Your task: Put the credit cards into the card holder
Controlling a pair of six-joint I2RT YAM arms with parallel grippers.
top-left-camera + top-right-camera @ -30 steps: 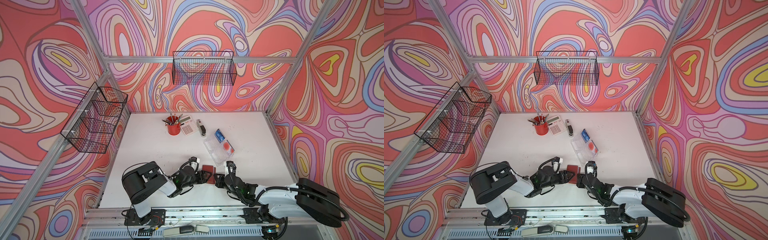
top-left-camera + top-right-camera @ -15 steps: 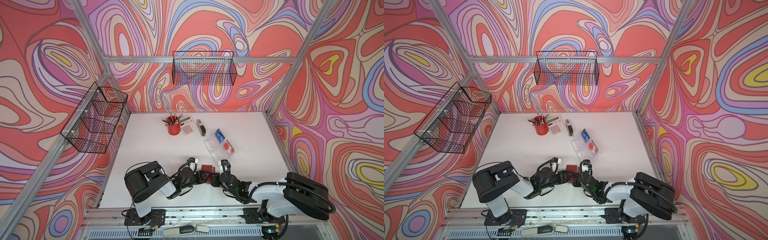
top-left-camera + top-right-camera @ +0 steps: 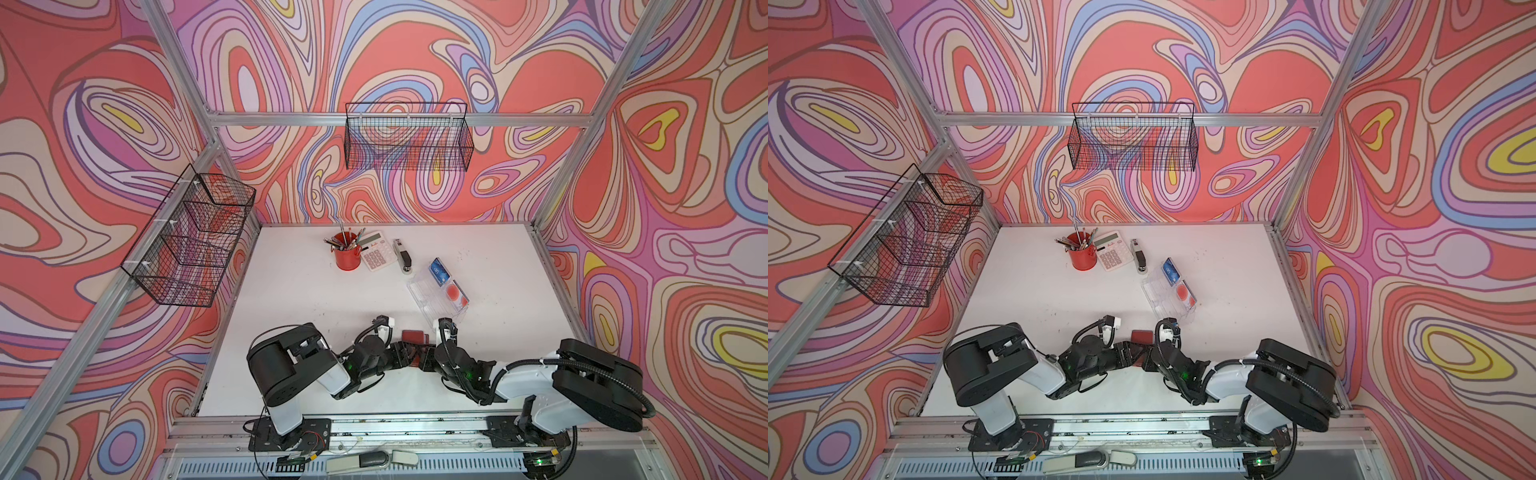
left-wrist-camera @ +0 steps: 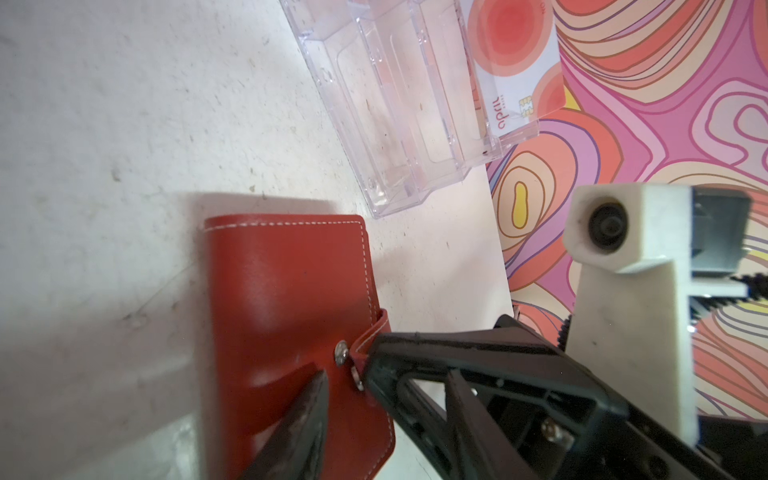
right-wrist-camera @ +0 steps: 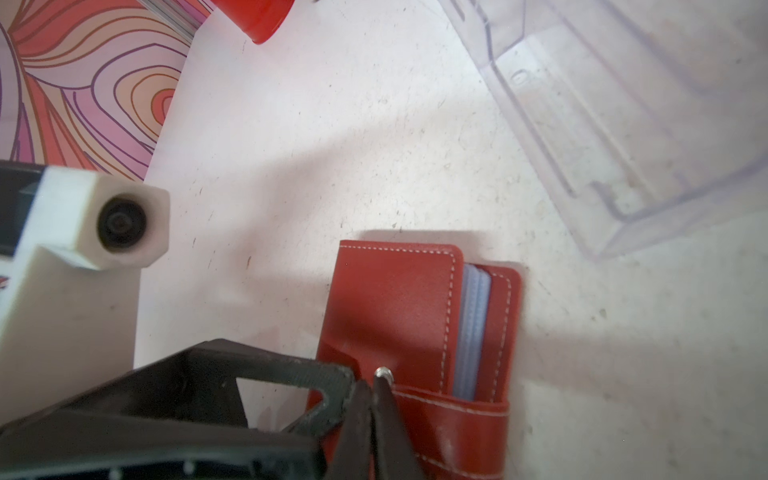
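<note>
1. Card holder (image 3: 413, 336): one. It is red, folded and flat on the table (image 3: 291, 316), near the front edge, between my two grippers. Its long axis runs front to back. The opening edge faces the right side of the table, and pale blue sleeves (image 5: 471, 328) show there through a narrow gap. The spine faces left.
2. Snap tab (image 4: 368, 334): one. It wraps round the opening edge onto the top cover.
3. Right gripper (image 5: 374, 395): my jaws are clenched tight together, with the tips at the end of the snap tab beside a metal stud (image 5: 384, 372). I cannot tell whether the tab is nipped between them.
4. Left gripper (image 3: 405, 356): one finger (image 4: 305, 415) rests on the top cover at its near end. The other finger is in sight too, and these jaws are parted.
5. Credit cards (image 3: 452, 292): two faces counted, all standing in the clear tray (image 3: 427, 300). One is a blue card (image 3: 439, 271). One is a pale card (image 4: 511, 70) with red-orange circles. I cannot count any hidden behind these.
6. Clear tray: one. It lies diagonally, with its near corner just beside the card holder.
7. At the back of the table, side by side: one pen cup (image 3: 347, 258), one calculator (image 3: 378, 254) and one stapler (image 3: 404, 259).
8. Wire baskets: two, one on the back wall (image 3: 409, 141) and one on the left wall (image 3: 189, 245).
</note>
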